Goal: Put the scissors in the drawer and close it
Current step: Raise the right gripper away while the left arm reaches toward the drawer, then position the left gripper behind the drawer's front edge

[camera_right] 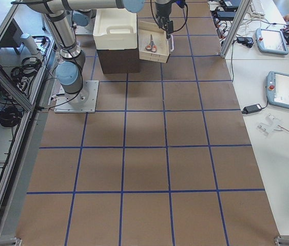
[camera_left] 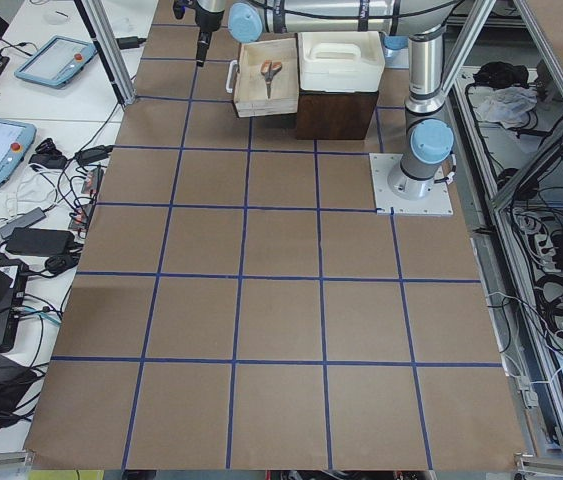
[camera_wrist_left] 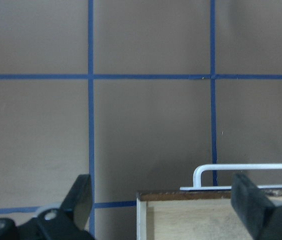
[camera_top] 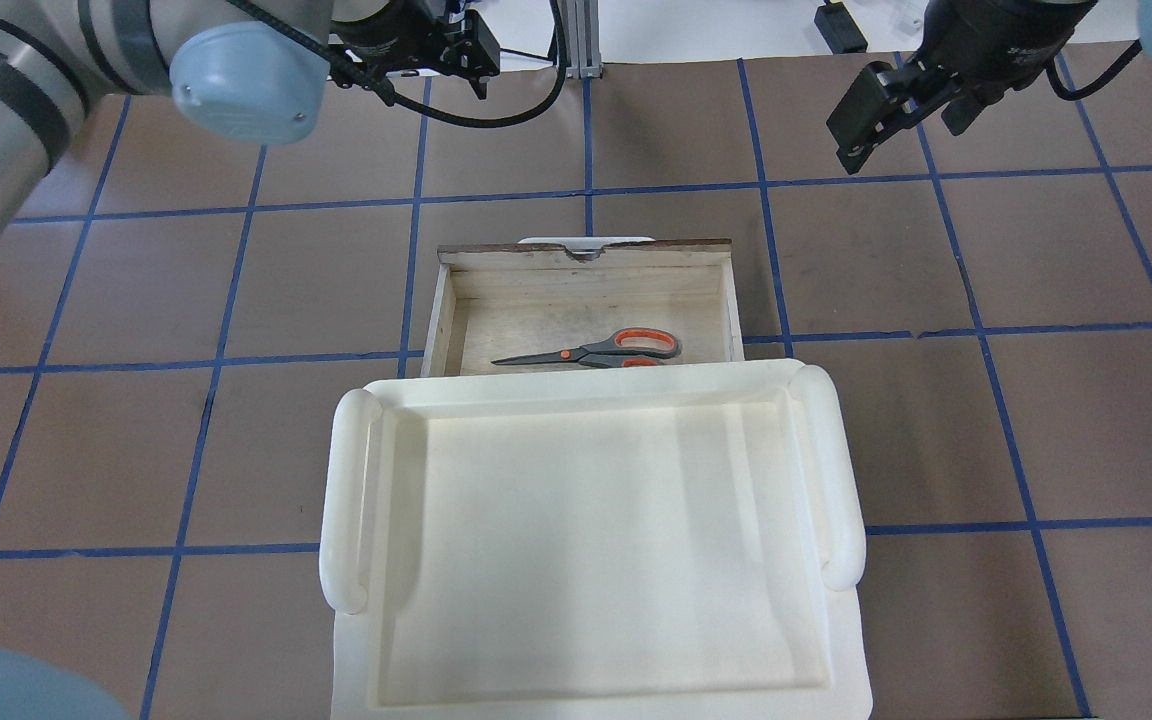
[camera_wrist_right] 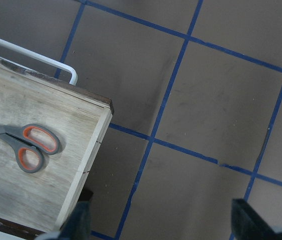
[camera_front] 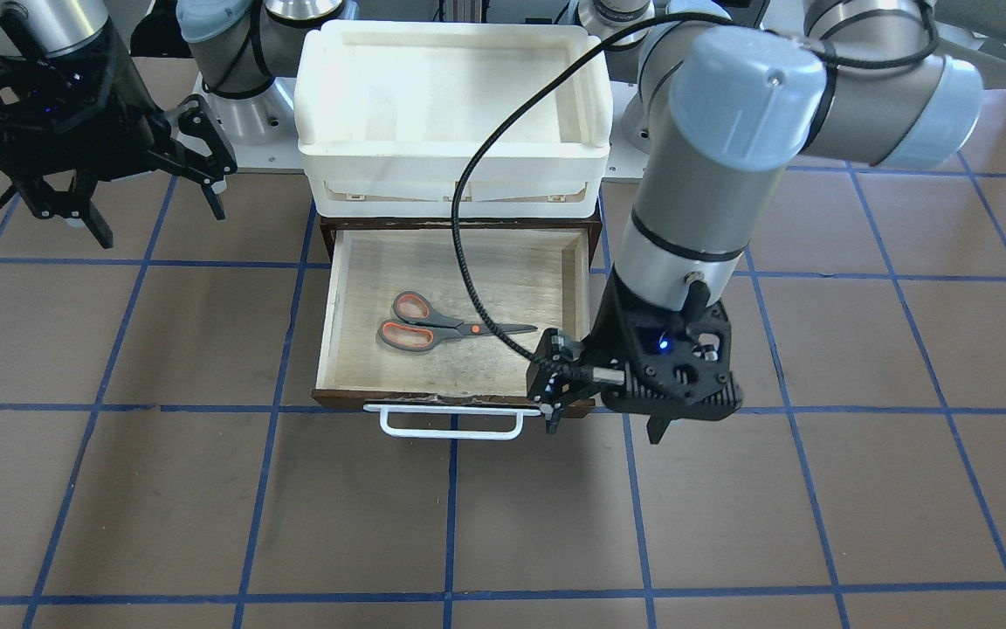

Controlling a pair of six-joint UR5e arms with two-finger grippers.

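Observation:
The scissors (camera_front: 442, 325) lie flat inside the open drawer (camera_front: 328, 332), handles toward the robot's right; they also show in the overhead view (camera_top: 601, 350) and the right wrist view (camera_wrist_right: 28, 145). The drawer's white wire handle (camera_front: 451, 431) sticks out at the front. My left gripper (camera_front: 603, 425) is open and empty, hanging over the drawer's front corner on my left, one finger (camera_wrist_left: 251, 205) above the dark front by the handle (camera_wrist_left: 246, 172), the other finger (camera_wrist_left: 78, 200) off the drawer. My right gripper (camera_front: 158, 218) is open and empty, raised well to the drawer's other side.
A white plastic tray (camera_front: 451, 148) sits on top of the dark brown cabinet (camera_left: 336, 115) that the drawer slides out of. The table is brown with blue grid lines. Tablets and cables lie on side desks beyond the table's edge.

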